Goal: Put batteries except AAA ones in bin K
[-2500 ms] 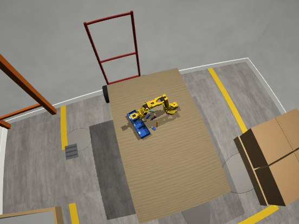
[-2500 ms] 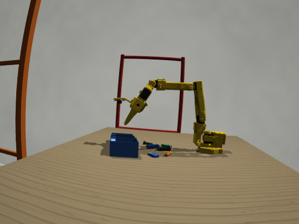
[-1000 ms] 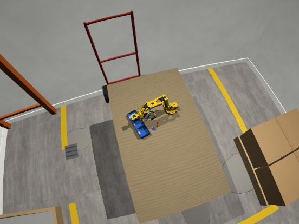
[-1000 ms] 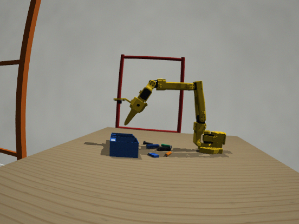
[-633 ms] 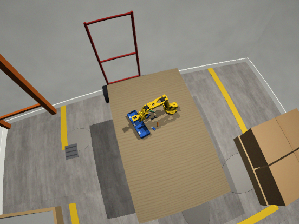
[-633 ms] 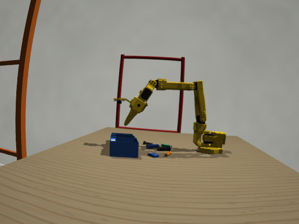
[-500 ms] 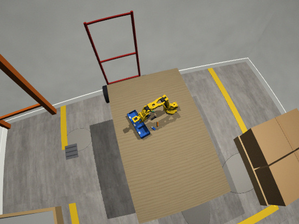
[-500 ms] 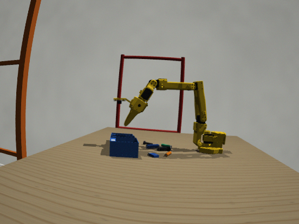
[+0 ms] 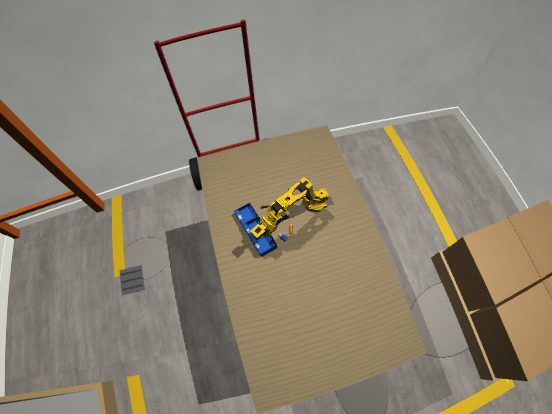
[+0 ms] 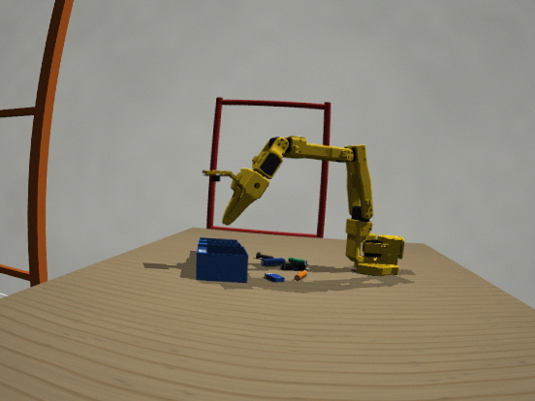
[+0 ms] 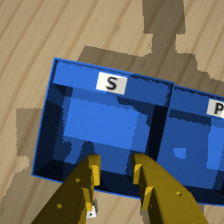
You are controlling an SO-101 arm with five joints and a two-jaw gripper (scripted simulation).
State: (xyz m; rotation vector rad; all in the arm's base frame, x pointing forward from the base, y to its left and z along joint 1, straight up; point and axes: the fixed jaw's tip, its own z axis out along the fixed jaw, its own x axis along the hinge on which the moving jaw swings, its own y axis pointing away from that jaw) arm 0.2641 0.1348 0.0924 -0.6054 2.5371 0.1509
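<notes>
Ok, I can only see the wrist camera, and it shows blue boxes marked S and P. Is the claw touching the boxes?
Observer: No. The exterior view shows the gripper hanging high above the blue bins, pointing down.
Operator: Where are the batteries? I can't see any!
Observer: Small things lie on the table between the bins and the arm's base: an orange one, a blue one and a green one, plus some dark ones.
Operator: Is the claw carrying one?
Observer: No. From the side it is shut, and nothing sticks out below it.
</notes>
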